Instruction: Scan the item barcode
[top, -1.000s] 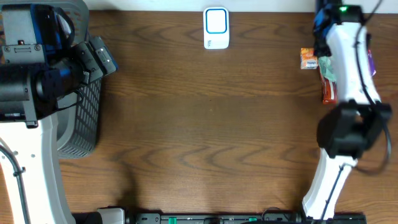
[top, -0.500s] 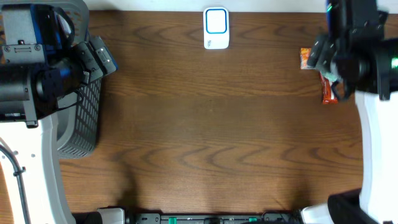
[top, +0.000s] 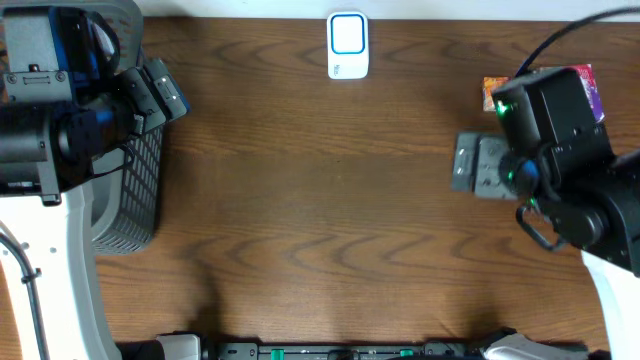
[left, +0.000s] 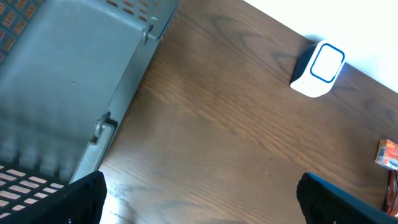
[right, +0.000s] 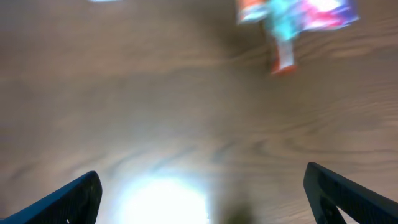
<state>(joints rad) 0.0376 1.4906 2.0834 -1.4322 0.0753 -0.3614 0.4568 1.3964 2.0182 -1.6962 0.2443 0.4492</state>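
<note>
From above, the white scanner (top: 348, 45) with its blue square stood at the far edge of the brown table (top: 330, 220). The left gripper (top: 160, 92) hung over the rim of a grey basket (top: 135, 195) on the left side. The right gripper (top: 468, 164) was over bare wood on the right side, pointing toward the middle. The packets (top: 492, 93) lay on the table near the far right corner. The right arm hid most of them. Only an orange bit and a purple bit peeked out. They were well apart from the scanner.

The left wrist camera showed the left gripper (left: 199, 202) with its two dark fingers (left: 81, 199) at the bottom corners. The jaws were spread wide, with nothing between them. The basket (left: 68, 81) was below on the left, and the scanner (left: 318, 68) was far off on the right. An orange packet (left: 388, 153) showed at the right edge.

The right wrist camera was very blurry. The right gripper (right: 202, 196) had its fingers (right: 68, 199) wide apart too, and it held nothing. The packets (right: 298, 15) were a colourful smear at the top, lying on the table. A bright patch of light shone on the wood between the fingers.
</note>
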